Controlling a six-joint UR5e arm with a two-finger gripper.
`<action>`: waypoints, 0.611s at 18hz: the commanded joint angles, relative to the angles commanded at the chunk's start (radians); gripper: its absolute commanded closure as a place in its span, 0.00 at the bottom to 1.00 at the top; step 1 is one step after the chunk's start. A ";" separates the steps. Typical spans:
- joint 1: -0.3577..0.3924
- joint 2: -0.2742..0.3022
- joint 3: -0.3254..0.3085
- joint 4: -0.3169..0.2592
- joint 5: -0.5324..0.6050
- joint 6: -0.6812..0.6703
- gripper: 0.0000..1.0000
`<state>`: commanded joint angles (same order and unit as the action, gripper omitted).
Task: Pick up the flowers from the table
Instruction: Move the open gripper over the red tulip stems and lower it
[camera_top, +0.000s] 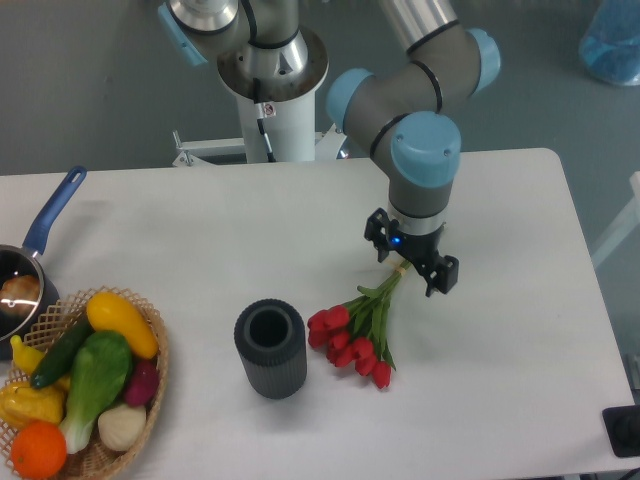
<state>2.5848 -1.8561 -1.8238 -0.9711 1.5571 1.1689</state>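
The flowers (352, 340), a bunch of red tulip buds with green leaves and pale stems, lie on the white table (500, 380) right of the dark cylinder (270, 349). The buds point to the lower left and the stems run up to the right. My gripper (410, 267) points down over the stem ends. Its two black fingers (378, 240) stand apart, one on each side of the stems. The jaws look open, and I cannot tell whether they touch the stems.
A wicker basket (150, 385) of fake vegetables sits at the front left. A blue-handled pot (30, 262) is at the left edge. The arm's white base (272, 110) stands at the back. A black item (625, 430) is at the front right corner.
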 joint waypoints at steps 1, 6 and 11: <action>-0.018 -0.005 0.000 0.000 -0.006 -0.003 0.00; -0.048 -0.067 0.001 0.055 -0.003 -0.006 0.00; -0.058 -0.123 0.023 0.101 -0.002 0.003 0.00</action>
<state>2.5265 -1.9787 -1.8009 -0.8698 1.5555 1.1720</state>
